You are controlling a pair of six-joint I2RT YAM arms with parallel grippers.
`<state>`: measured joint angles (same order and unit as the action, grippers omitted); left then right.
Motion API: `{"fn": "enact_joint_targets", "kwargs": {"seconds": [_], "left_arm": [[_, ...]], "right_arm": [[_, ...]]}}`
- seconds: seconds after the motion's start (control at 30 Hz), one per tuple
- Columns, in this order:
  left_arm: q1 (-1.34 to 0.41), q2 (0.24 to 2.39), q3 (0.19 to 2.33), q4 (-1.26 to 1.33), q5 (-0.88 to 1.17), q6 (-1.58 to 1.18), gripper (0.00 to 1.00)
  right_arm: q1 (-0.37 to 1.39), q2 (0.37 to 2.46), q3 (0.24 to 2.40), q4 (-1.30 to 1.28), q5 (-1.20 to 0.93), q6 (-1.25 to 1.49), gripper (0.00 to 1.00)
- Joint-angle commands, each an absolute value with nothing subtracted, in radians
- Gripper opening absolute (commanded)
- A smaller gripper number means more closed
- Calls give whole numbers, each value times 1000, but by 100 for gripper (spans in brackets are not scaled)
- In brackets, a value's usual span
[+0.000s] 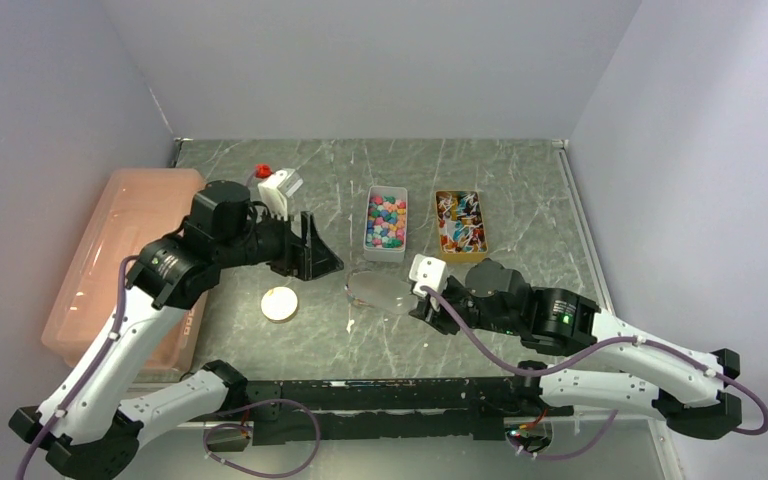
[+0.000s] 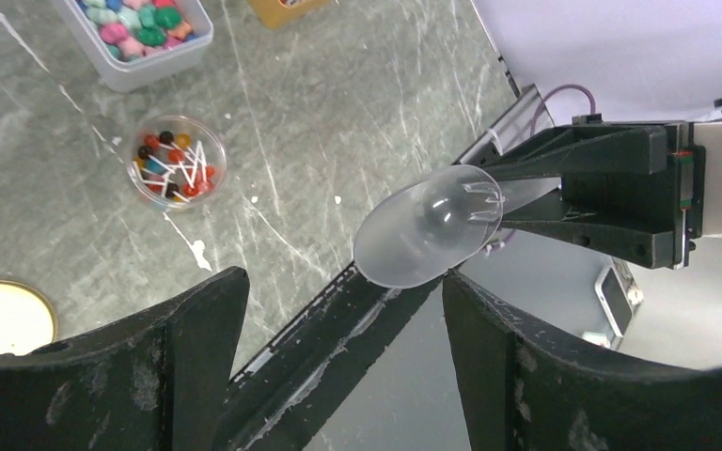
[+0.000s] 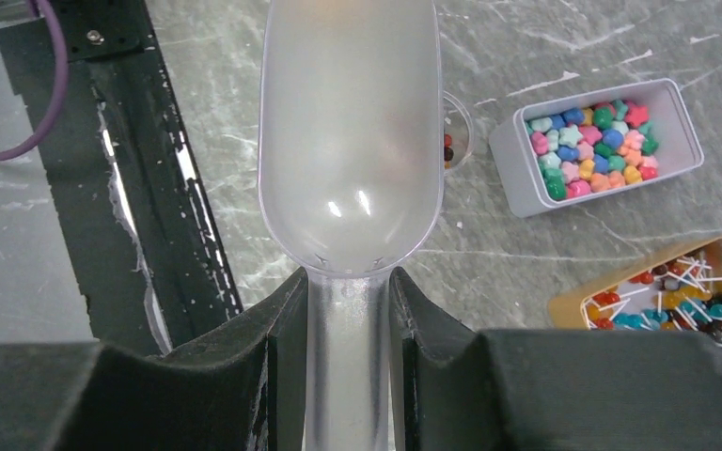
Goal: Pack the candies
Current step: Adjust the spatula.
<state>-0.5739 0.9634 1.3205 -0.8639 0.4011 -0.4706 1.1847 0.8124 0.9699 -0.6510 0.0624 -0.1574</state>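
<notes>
The candies (image 1: 385,221) fill a grey rectangular tray at mid-table, pink, blue, green and yellow; they also show in the left wrist view (image 2: 138,21) and the right wrist view (image 3: 592,143). My right gripper (image 1: 424,300) (image 3: 348,293) is shut on the handle of a clear plastic scoop (image 1: 380,290) (image 3: 348,141). The scoop is empty and held just in front of the candy tray. My left gripper (image 1: 323,256) (image 2: 338,348) is open and empty, to the left of the scoop (image 2: 428,235).
A small clear cup of lollipops (image 2: 174,162) (image 3: 455,132) stands under the scoop's edge. A tan tray of lollipops (image 1: 460,222) (image 3: 677,296) sits right of the candy tray. A round yellow lid (image 1: 279,303) lies near-left. A pink bin (image 1: 125,260) is at the left edge.
</notes>
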Motion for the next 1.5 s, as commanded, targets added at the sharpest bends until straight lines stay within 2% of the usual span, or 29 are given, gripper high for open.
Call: {"fn": "enact_joint_targets", "kwargs": {"seconds": [0.0, 0.37, 1.0, 1.47], "left_arm": [[-577, 979, 1295, -808, 500, -481, 81], [-578, 1012, 1209, -768, 581, -491, 79], [-578, 983, 1155, -783, 542, -494, 76], [-577, 972, 1196, -768, 508, -494, 79]], "right_arm": [[1189, 792, 1025, -606, -14, -180, 0], [1190, 798, 1048, -554, -35, -187, 0], [1189, 670, 1034, -421, -79, -166, 0], [1190, 766, 1064, -563, -6, -154, 0]]}}
